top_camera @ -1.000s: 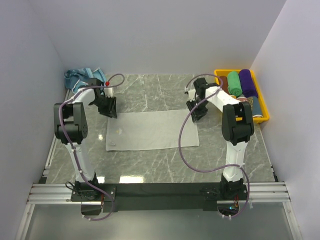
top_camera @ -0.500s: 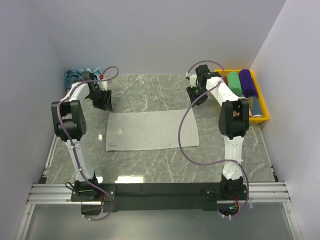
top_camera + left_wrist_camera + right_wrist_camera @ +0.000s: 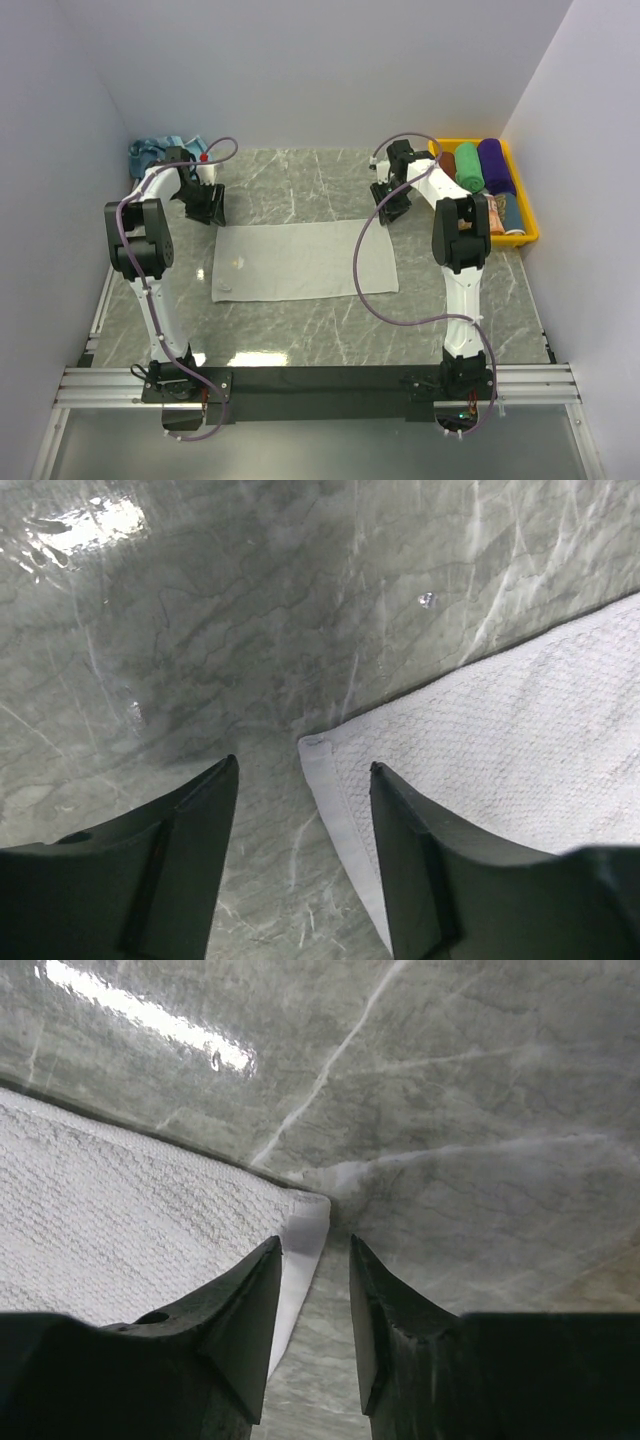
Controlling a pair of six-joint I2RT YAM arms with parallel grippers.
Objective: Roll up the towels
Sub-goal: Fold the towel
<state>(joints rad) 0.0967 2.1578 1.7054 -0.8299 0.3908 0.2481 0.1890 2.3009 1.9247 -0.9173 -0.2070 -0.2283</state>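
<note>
Left gripper (image 3: 303, 764) and right gripper (image 3: 314, 1240) at the 2 upper corners of a flat pale grey-white cloth towel (image 3: 300, 262), centre of the top view.
Left jaws stand wide, right jaws narrowly parted; each pair straddles a corner, holding nothing.

The right arm (image 3: 462, 235) hides part of the rolls (image 3: 497, 208) in the yellow bin (image 3: 525, 240).

Marble table (image 3: 300, 185), pale towel (image 3: 300, 260) flat, yellow bin (image 3: 521, 240)
</note>
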